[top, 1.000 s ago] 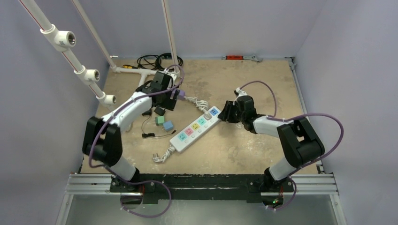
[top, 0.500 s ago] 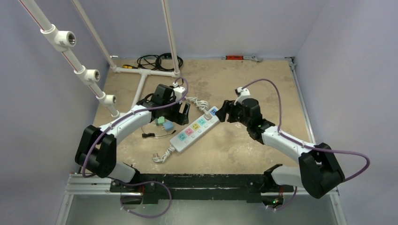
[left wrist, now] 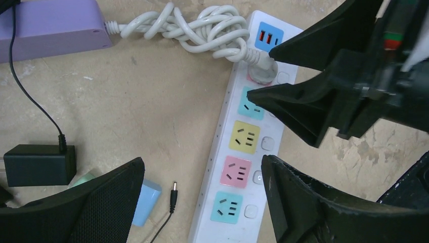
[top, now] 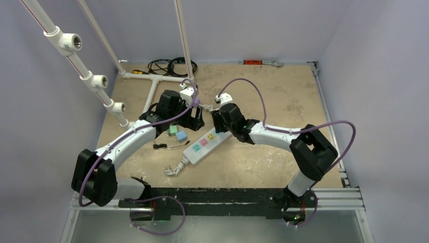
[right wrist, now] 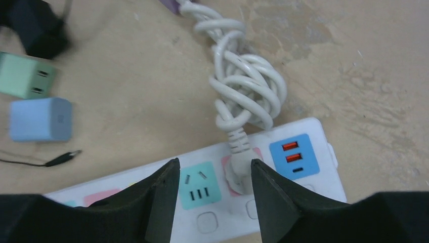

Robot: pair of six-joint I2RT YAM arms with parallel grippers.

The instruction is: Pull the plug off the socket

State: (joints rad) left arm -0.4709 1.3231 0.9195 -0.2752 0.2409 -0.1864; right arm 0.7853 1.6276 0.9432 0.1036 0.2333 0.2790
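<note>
The socket (top: 205,144) is a long white power strip with coloured outlet faces, lying slantwise on the tan table. A white plug (right wrist: 238,172) sits in the pink outlet beside the blue USB face, and its knotted white cord (right wrist: 248,86) runs away from it. My right gripper (right wrist: 213,163) hangs open just over that end; the plug stands against its right finger, with the teal outlet in the gap. In the left wrist view the same right gripper (left wrist: 259,71) straddles the plug (left wrist: 263,75). My left gripper (left wrist: 201,161) is open above the socket (left wrist: 246,137), with nothing between its fingers.
A purple box (left wrist: 50,25) holds the cord's other end. A black adapter (left wrist: 38,164), a blue charger cube (right wrist: 40,119), a green one (right wrist: 23,75) and a loose barrel lead (left wrist: 173,191) lie left of the strip. White pipes (top: 152,83) and black cables (top: 167,65) are at the back.
My right arm has swung left from beside the strip's far end to over the plug. My left gripper has moved sideways toward the strip, still open.
</note>
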